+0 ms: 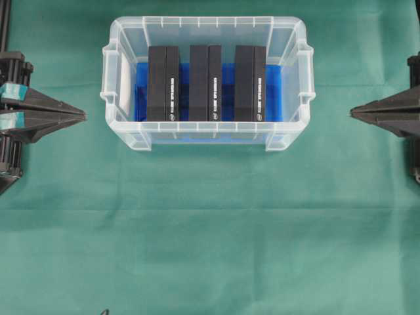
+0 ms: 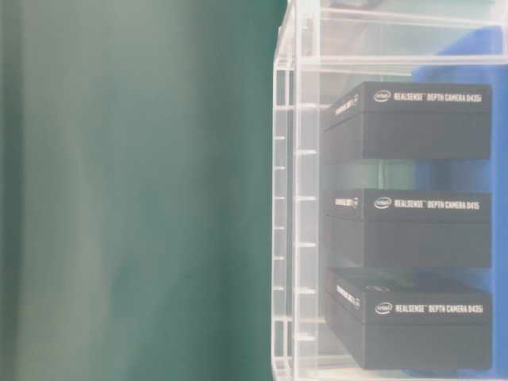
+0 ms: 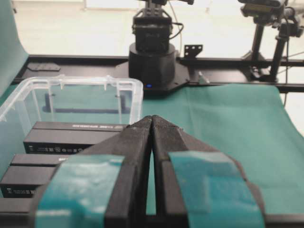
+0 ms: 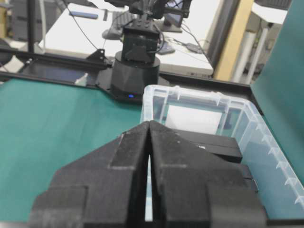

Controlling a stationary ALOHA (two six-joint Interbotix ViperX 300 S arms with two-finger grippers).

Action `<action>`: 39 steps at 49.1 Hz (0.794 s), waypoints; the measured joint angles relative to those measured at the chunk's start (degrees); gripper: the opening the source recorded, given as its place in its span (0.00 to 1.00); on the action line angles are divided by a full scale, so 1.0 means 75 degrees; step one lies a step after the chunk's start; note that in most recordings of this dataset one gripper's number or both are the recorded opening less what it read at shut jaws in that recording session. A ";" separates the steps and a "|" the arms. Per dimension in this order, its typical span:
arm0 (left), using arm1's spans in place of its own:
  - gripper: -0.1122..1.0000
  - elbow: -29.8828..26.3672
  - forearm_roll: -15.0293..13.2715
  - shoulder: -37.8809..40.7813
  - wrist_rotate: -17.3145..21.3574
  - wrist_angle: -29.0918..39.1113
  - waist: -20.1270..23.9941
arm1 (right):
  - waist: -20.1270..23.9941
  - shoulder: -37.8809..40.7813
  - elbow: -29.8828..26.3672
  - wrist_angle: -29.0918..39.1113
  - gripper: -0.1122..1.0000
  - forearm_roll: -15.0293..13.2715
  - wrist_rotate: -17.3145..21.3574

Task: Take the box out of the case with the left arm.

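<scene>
The case (image 1: 125, 128) is a clear plastic bin with blue cloth on its bottom, standing at the back middle of the green cloth. Three black boxes stand side by side inside it: left (image 1: 163, 83), middle (image 1: 205, 83), right (image 1: 250, 84). They also show through the case wall (image 2: 294, 198) as the boxes (image 2: 409, 230). My left gripper (image 1: 84, 117), with teal pads, is shut and empty, its tips just left of the case. In its wrist view the left gripper (image 3: 152, 118) points past the case (image 3: 133, 95). My right gripper (image 1: 352, 112) is shut and empty, right of the case (image 4: 156, 102).
Green cloth (image 1: 210, 249) covers the table in front of the case. A white card (image 1: 123, 82) leans inside the case's left wall. The opposite arm bases (image 3: 152, 52) (image 4: 137, 61) stand beyond the cloth edges.
</scene>
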 measured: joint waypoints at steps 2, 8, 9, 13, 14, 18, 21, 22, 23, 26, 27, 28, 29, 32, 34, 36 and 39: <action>0.12 0.0000 0.0012 -0.0012 0.0000 0.0047 0.0012 | 0.0000 0.0012 -0.0012 0.0023 0.09 0.0000 0.0000; 0.12 -0.0035 0.0152 -0.0012 -0.0082 0.0434 0.0094 | -0.0012 0.0117 -0.0187 0.0551 0.09 -0.0012 -0.0047; 0.12 -0.0059 0.0164 0.0000 -0.0094 0.0492 0.0105 | -0.0023 0.0141 -0.0234 0.0703 0.09 -0.0012 -0.0047; 0.12 -0.0105 0.0164 -0.0012 -0.0117 0.0668 0.0117 | -0.0035 0.0187 -0.0445 0.1371 0.09 -0.0012 -0.0047; 0.12 -0.0117 0.0164 -0.0023 -0.0117 0.0680 0.0105 | -0.0035 0.0211 -0.0504 0.1559 0.09 -0.0012 -0.0047; 0.12 -0.0152 0.0176 -0.0035 -0.0141 0.0750 0.0117 | -0.0059 0.0270 -0.0715 0.2367 0.09 -0.0012 -0.0047; 0.12 -0.0187 0.0187 -0.0047 -0.0141 0.0773 0.0105 | -0.0070 0.0340 -0.0832 0.3035 0.09 -0.0012 -0.0012; 0.12 -0.0187 0.0187 -0.0047 -0.0141 0.0773 0.0117 | -0.0070 0.0375 -0.0855 0.3293 0.09 -0.0012 -0.0012; 0.12 -0.0199 0.0187 -0.0059 -0.0141 0.0785 0.0117 | -0.0070 0.0410 -0.0891 0.3598 0.09 -0.0012 0.0000; 0.12 -0.0270 0.0187 -0.0059 -0.0141 0.0785 0.0117 | -0.0082 0.0574 -0.0973 0.4488 0.09 -0.0012 0.0035; 0.12 -0.0293 0.0187 -0.0059 -0.0141 0.0785 0.0117 | -0.0082 0.0621 -0.0996 0.4758 0.09 -0.0012 0.0047; 0.12 -0.0316 0.0187 -0.0070 -0.0141 0.0797 0.0117 | -0.0082 0.0668 -0.1008 0.4980 0.09 -0.0012 0.0059; 0.12 -0.0328 0.0187 -0.0070 -0.0129 0.0797 0.0117 | -0.0082 0.0715 -0.1020 0.5191 0.09 -0.0012 0.0070; 0.12 -0.0410 0.0187 -0.0094 -0.0141 0.0855 0.0117 | -0.0082 0.0844 -0.1066 0.5707 0.09 -0.0012 0.0094; 0.12 -0.0469 0.0187 -0.0105 -0.0129 0.0938 0.0117 | -0.0082 0.0902 -0.1066 0.5941 0.09 -0.0012 0.0105; 0.12 -0.0527 0.0187 -0.0141 -0.0141 0.1031 0.0117 | -0.0082 0.0973 -0.1066 0.6094 0.09 -0.0012 0.0117; 0.12 -0.0609 0.0187 -0.0187 -0.0141 0.1172 0.0117 | -0.0082 0.1066 -0.1066 0.6258 0.09 -0.0012 0.0129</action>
